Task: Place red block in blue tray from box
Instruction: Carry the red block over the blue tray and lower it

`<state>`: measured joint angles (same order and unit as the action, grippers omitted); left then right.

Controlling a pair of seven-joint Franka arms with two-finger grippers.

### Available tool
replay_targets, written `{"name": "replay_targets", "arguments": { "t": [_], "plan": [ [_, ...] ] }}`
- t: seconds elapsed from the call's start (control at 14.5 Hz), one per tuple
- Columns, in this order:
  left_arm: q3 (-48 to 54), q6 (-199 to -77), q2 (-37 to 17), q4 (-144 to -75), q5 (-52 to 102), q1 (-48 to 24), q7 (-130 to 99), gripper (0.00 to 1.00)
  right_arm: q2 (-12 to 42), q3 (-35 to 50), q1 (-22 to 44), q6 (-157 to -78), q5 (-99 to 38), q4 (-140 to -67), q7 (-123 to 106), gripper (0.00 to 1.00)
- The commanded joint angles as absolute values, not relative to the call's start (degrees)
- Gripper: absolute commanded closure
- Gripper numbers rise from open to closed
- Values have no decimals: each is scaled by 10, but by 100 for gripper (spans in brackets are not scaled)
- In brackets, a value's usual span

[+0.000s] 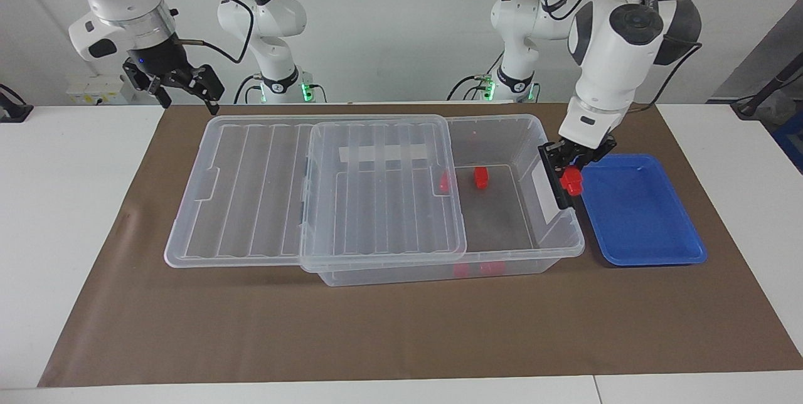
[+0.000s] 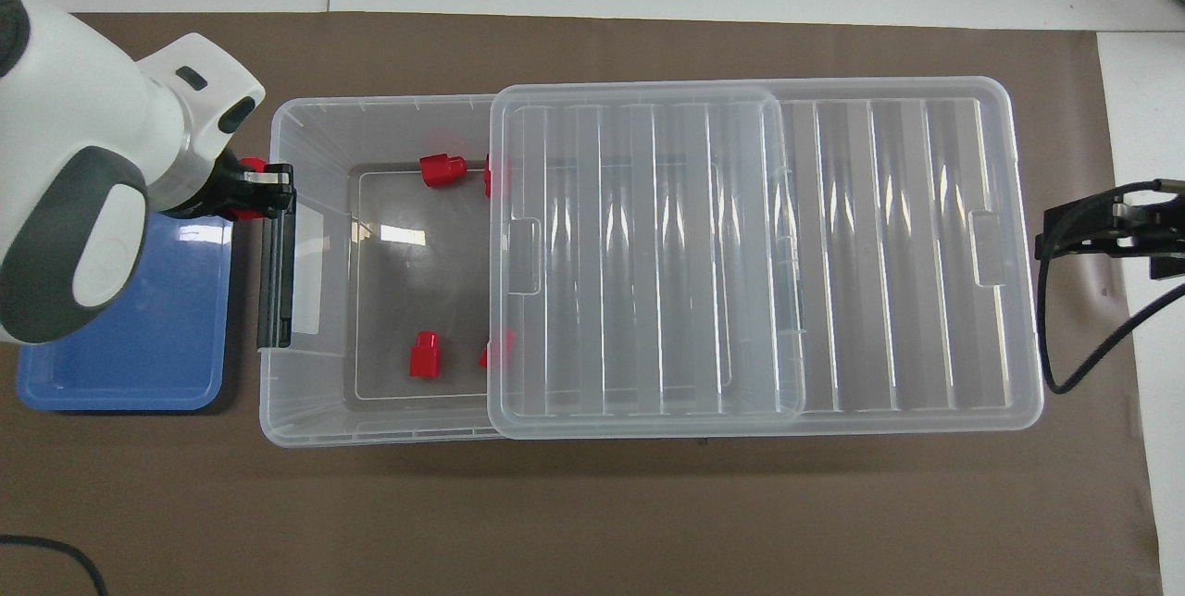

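While it hangs over the gap between box and tray, the left hand point(image 1: 572, 169) is clamped shut on a red block point(image 1: 571, 180), which juts below the fingertips beside the box's black clip point(image 1: 556, 183). Judging by its chunky moulded shape, the block is light, stiff and smooth; it should not deform, but a pinch on one corner could let it twist or slip, so flat sides are the place to grip. Just under and beside the hand lies the blue tray point(image 1: 652, 247), shallow and bare, toward the left arm's end of the counter. Next to it stands the clear box point(image 1: 568, 244), its lid point(image 1: 376, 247) slid toward the right arm's end, with several more red blocks point(image 2: 426, 356) on its floor. Over the counter off that end of the lid, the right hand point(image 1: 182, 87) waits, spread open and holding nothing.
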<state>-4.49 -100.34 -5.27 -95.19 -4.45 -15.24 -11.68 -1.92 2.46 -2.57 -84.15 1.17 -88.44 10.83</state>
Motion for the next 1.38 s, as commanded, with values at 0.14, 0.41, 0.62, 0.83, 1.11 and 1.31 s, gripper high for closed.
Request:
{"name": "replay_targets", "arguments": {
  "t": [0.14, 0.41, 0.62, 0.83, 1.11, 1.31],
  "plan": [
    [-42, -985, -30, -957, -28, -28, 76, 88, -33, 23, -33, -845, 0, -897, 120, 0],
    [-42, -1082, -29, -1008, -27, 24, 127, 88, -33, 21, -54, -888, -1, -922, 118, 4],
    [-42, -1164, -33, -1066, -27, 33, 134, 88, -33, 20, -73, -903, -4, -944, 49, 100],
    [-41, -1261, -44, -1131, -27, 23, 130, 88, -45, 20, -117, -981, -4, -1001, -6, 100],
    [-41, -1328, -76, -1159, -26, 44, 137, 88, -41, 20, -132, -1089, -4, -1061, -1, 100],
    [-41, -1371, -107, -1156, -25, 79, 177, 88, -9, 19, -133, -1145, -4, -1070, -1, 100]
  ]
}}
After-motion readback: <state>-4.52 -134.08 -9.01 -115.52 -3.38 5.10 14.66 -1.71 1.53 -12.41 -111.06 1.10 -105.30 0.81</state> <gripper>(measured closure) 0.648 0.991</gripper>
